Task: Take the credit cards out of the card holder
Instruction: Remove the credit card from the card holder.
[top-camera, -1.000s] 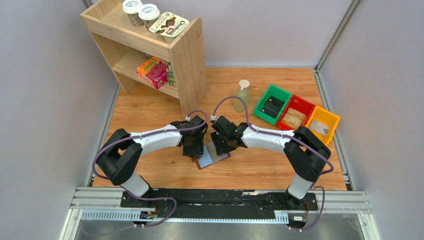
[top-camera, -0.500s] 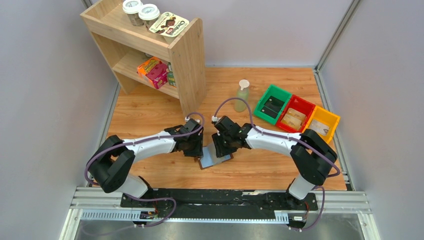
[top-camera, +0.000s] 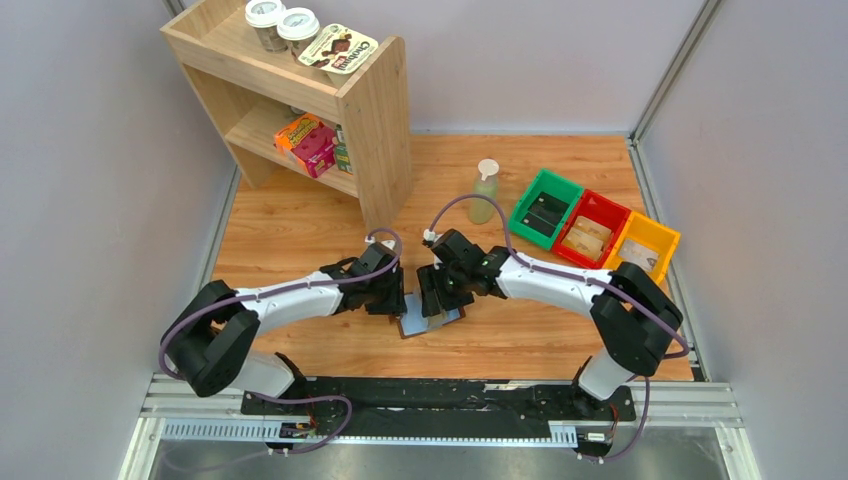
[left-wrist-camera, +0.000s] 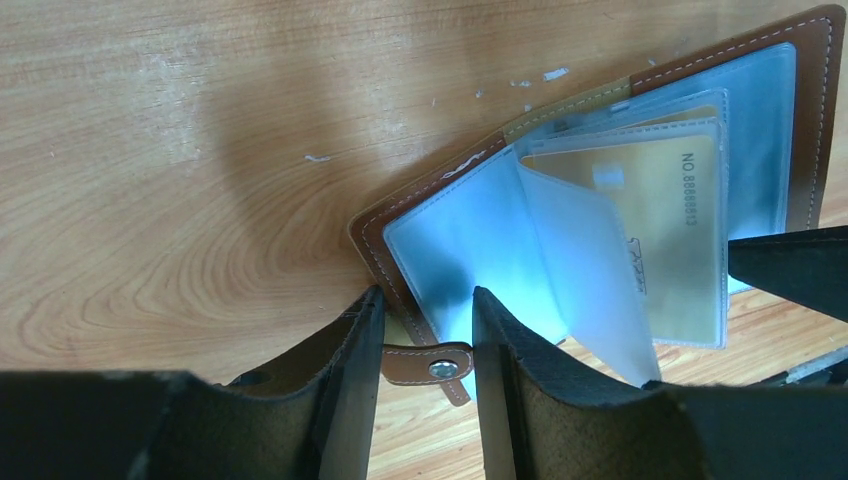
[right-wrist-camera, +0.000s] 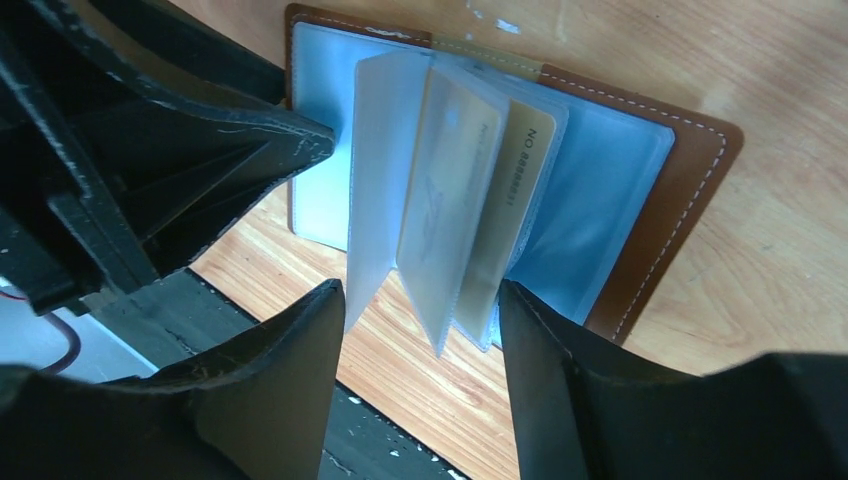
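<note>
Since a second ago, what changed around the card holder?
The left arm's elbow swung out left, left fingers settling astride the snap tab. The right fingers edged left, now astride the upright sleeves. The card holder stayed open in place, gold card still sleeved.

A wooden table (top-camera: 290, 225) carries a wooden shelf unit (top-camera: 378, 130) at its far left corner. On top of the unit two jars (top-camera: 265, 22) with white lids stand side by side, and a snack packet (top-camera: 340, 48) lies just beside them. An orange and pink box (top-camera: 307, 143) sits on the lower shelf. To the right a pale green bottle (top-camera: 484, 192) stands upright, near a slanted row of a green bin (top-camera: 520, 205), a red bin (top-camera: 612, 203) and a yellow bin (top-camera: 660, 232)
</note>
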